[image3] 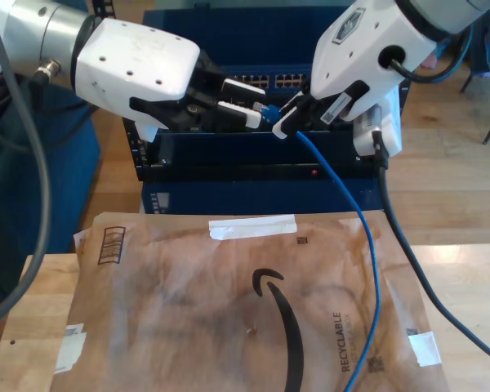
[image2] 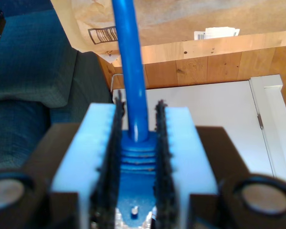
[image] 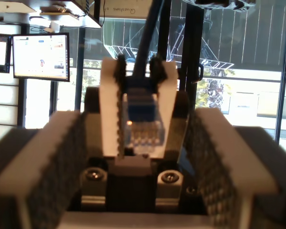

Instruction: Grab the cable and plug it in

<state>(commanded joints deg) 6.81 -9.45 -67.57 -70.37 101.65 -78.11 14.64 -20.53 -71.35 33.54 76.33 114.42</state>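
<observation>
Above brown paper [image3: 229, 310], cable [image3: 367, 269] hangs near-vertical.

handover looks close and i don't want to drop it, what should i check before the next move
1. My second gripper shut on the plug: ok.
2. My first gripper open: ok.
3. Plug sits between my first gripper's fingers: ok.
4. The cable hangs free over the envelope: ok.
5. Plug lined up with a port on the rack: cannot tell.
</observation>
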